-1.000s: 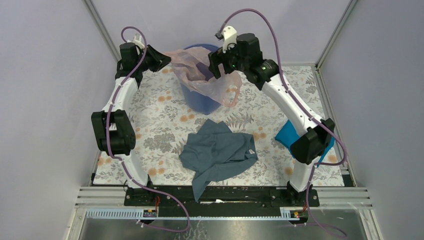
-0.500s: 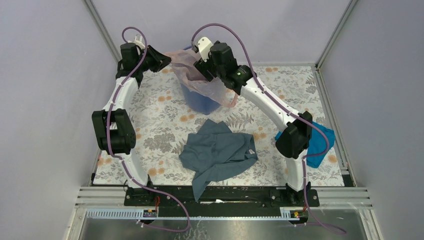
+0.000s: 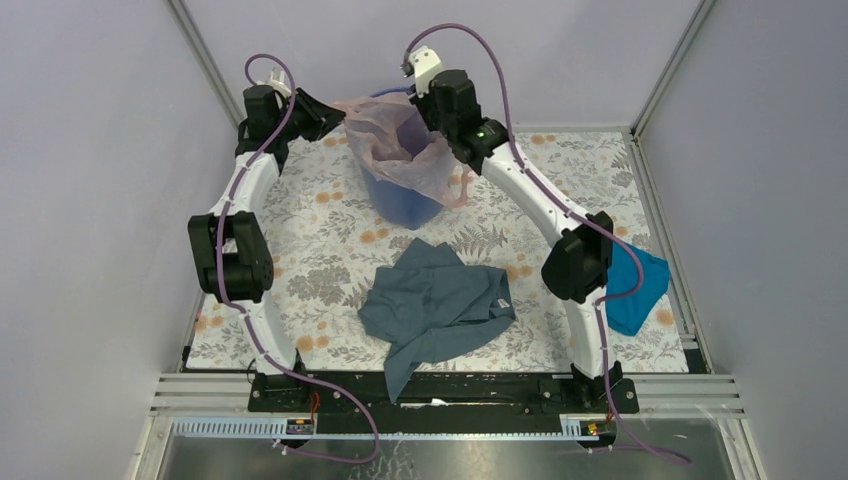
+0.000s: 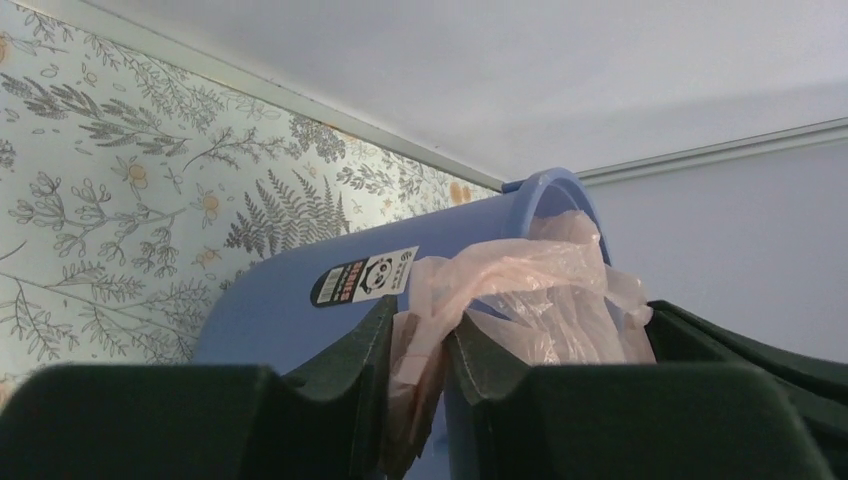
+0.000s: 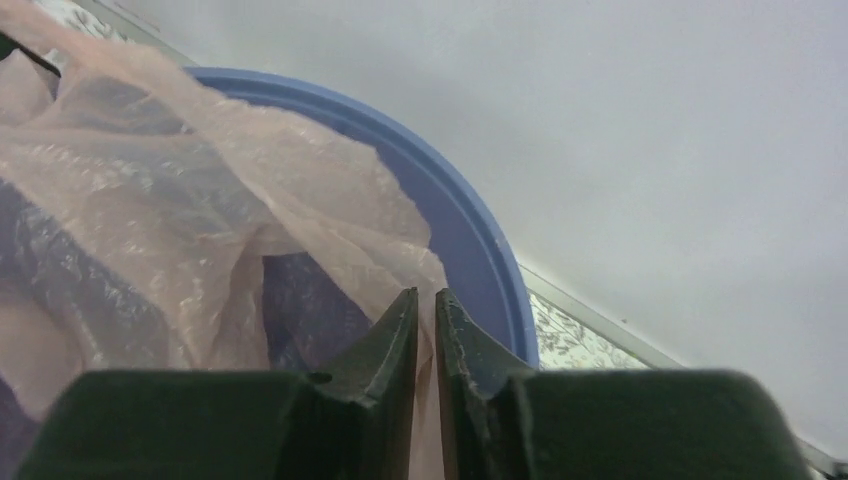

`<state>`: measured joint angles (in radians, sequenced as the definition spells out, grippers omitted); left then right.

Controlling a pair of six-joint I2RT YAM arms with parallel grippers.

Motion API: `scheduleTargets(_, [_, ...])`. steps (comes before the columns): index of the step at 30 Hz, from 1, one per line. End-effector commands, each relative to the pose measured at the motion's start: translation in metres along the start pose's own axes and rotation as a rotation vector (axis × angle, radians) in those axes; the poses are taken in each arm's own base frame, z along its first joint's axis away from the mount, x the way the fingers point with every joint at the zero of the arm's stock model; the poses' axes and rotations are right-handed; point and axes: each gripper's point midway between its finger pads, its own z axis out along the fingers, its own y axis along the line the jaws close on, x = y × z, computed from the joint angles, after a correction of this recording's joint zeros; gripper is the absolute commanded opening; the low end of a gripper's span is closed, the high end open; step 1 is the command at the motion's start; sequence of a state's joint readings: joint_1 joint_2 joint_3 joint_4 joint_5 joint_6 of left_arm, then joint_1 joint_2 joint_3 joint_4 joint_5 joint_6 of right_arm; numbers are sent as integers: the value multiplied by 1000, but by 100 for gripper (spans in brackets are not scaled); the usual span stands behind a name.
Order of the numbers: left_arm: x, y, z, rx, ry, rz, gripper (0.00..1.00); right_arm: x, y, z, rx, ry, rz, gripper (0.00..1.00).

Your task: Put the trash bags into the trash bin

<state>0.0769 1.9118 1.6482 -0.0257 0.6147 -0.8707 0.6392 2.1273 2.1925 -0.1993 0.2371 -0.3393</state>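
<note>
1. The pink trash bag (image 3: 398,150) lay draped over the mouth of the blue trash bin (image 3: 405,207), spilling down its 4 o'clock side.
2. The left gripper (image 4: 420,335), at the rim's 10 o'clock, was clamped on a bag fold.
3. The right gripper (image 5: 425,305), at 1 o'clock, pinched the bag's edge, its jaws nearly touching.

The pink bag (image 3: 400,145) covers the bin (image 3: 405,207) mouth.

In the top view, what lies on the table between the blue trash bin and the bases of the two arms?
A crumpled grey-blue garment lies there on the floral table, apart from the trash bin; only the top external view shows it.
</note>
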Motion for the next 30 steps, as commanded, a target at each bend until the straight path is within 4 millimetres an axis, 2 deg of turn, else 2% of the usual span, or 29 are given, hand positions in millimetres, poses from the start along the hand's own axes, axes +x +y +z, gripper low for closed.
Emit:
scheduleTargets(1, [-29,-26,7,106,-88,39,17,-37,-27,10,-50,-166,214,21])
scheduleTargets(5, [-34,-27,18,175,-123,14,0,-31,-38,26,-117,-206,344,19])
scheduleTargets(8, [-34,-26,23,218,-141,4,0,-28,-49,30,-109,-215,372,13])
scheduleTargets(12, [-30,-20,30,236,-144,-9,0,-29,-58,34,-94,-252,373,15])
scheduleTargets(15, [-26,-19,35,263,-130,-40,0,-24,-64,41,-91,-252,433,5])
scheduleTargets(16, [-24,-20,36,280,-123,-49,0,-22,-63,41,-110,-246,446,5])
scheduleTargets(17, [-23,-24,35,296,-121,-51,0,-21,-62,40,-129,-240,450,9])
scheduleTargets(19, [-22,-27,32,306,-121,-48,4,-26,-59,29,-154,-221,460,26])
scheduleTargets(21, [-22,-28,28,294,-129,-39,10,-27,-57,9,-180,-151,458,40])
scheduleTargets(25, [-18,-20,25,239,-127,-29,24,-7,-61,-36,-136,10,502,66])
scheduleTargets(28, [-15,-16,26,217,-119,-47,28,10,-57,-62,-115,83,473,78])
scheduleTargets(30, [-9,-20,26,230,-101,-64,28,11,-53,-78,-122,85,460,85])
